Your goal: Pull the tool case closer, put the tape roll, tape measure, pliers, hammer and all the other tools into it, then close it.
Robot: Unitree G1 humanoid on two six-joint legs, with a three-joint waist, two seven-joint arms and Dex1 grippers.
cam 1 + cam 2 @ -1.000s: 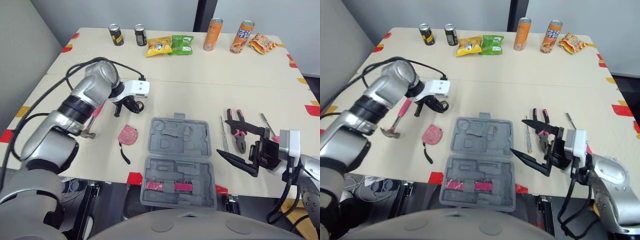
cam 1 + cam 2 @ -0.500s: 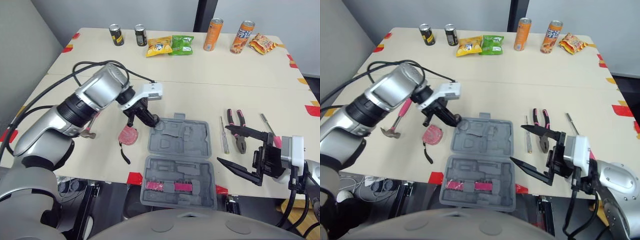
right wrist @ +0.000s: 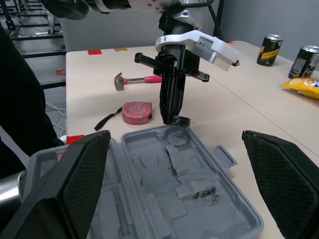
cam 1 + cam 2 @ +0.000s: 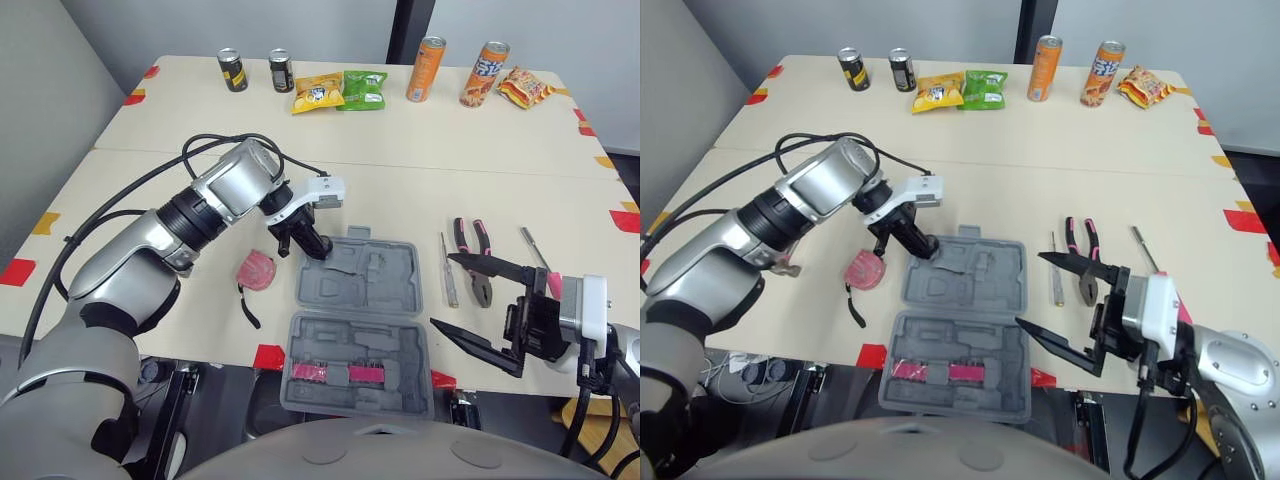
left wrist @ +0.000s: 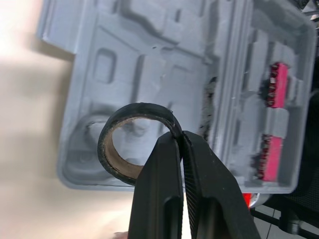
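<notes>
Across the beige table [image 4: 450, 150], the open tool case [image 4: 400, 300] is set near the front edge. A tape measure [image 4: 255, 270] is seen just beside it on the left, pliers [image 4: 472, 250] on the right, and a hammer [image 3: 137, 79] further left.

The tape roll [image 5: 113, 160] is pinched by its rim in the left gripper [image 4: 312, 243], whose jaws are pressed together on it. It is held just above the far left corner of the case, over what appears to be a round hollow.

For this step to be done well, the roll should be lowered flat into that hollow before the jaws are released, so that it is not left propped on the rim.

The left arm is stretched across the table, with its fingers pointed steeply down at the case. The right gripper [image 4: 442, 290] is held low beside the case's right side, its jaws spread wide with nothing between them.
</notes>
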